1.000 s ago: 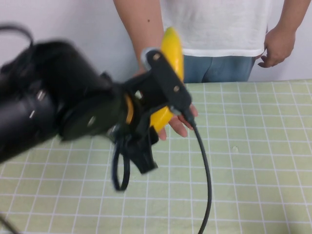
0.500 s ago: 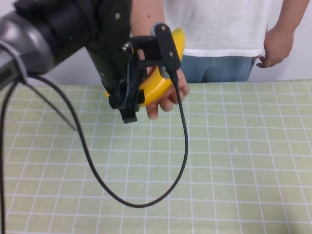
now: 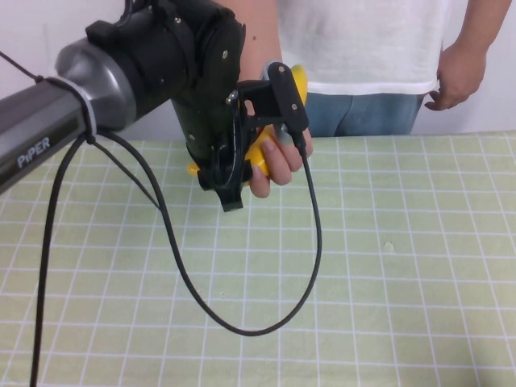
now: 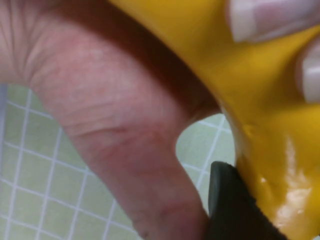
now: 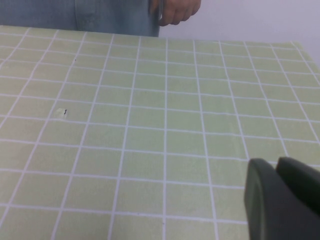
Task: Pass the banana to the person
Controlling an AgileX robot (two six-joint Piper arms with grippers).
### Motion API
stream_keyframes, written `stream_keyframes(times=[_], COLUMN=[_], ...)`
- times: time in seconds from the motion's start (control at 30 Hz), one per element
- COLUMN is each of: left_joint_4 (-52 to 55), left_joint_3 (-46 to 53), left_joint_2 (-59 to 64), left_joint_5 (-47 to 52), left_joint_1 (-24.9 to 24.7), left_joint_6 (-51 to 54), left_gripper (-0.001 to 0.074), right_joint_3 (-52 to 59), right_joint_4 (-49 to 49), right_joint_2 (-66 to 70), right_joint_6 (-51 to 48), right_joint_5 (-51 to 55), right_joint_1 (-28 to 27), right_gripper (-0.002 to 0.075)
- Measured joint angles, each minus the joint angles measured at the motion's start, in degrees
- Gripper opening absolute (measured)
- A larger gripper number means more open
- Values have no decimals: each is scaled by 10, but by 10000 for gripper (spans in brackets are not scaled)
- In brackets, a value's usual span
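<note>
I am seeing my left hand [image 3: 234, 165] raised above the far left part of the green gridded worktop [image 3: 387, 266], right in front of the person [image 3: 363, 48]. It is clamped on the banana [image 3: 262, 149], one dark finger [image 4: 232, 210] pressing against the glossy yellow skin. The person's hand [image 3: 278, 157] is wrapping around the banana too, thumb and fingertips touching it. A black cable [image 3: 242, 322] is hanging in a loop from the arm. My right hand [image 5: 282, 200] is held well above the worktop; its fingers are resting together.
</note>
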Motion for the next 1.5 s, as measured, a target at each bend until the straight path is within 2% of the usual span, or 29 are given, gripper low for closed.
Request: stream_keyframes(times=[0.33, 0.4, 0.5, 0.53, 0.63, 0.73, 0.8, 0.83, 0.9, 0.97, 1.07, 1.17, 1.33, 1.5], left_joint_4=[-25, -30, -36, -34, 3, 36, 41, 37, 28, 23, 20, 19, 18, 18], left_joint_3=[0, 0, 0, 0, 0, 0, 0, 1, 12, 37, 92, 164, 283, 340], left_joint_2=[-23, -36, -61, -72, -108, -157, -191, -212, -251, -297, -371, -439, -528, -569], left_joint_5=[17, 20, 26, 29, 30, 30, 30, 30, 31, 33, 35, 37, 42, 43], left_joint_1=[0, 0, 0, -1, -2, -2, -2, -2, -2, -2, -2, -2, -2, -2], left_joint_6=[-36, -48, -80, -90, -126, -178, -206, -215, -220, -224, -248, -279, -292, -292], left_gripper=[270, 326, 546, 598, 664, 667, 634, 582, 419, 196, 62, 21, 6, 4], right_joint_3=[0, 0, 0, 0, 0, 0, 0, 0, 0, 0, 0, 0, 0, 0], right_joint_4=[0, 0, 0, 0, 0, 0, 0, 0, 0, 0, 0, 0, 0, 0], right_joint_2=[0, 0, 0, 0, 0, 0, 0, 0, 0, 0, 0, 0, 0, 0], right_joint_6=[0, 0, 0, 0, 0, 0, 0, 0, 0, 0, 0, 0, 0, 0], right_joint_5=[0, 0, 0, 0, 0, 0, 0, 0, 0, 0, 0, 0, 0, 0], right_joint_1=[0, 0, 0, 0, 0, 0, 0, 0, 0, 0, 0, 0, 0, 0], right_gripper=[-7, -7, -7, -8, -8, -7, -7, -7, -7, -7, -8, -8, -7, -7])
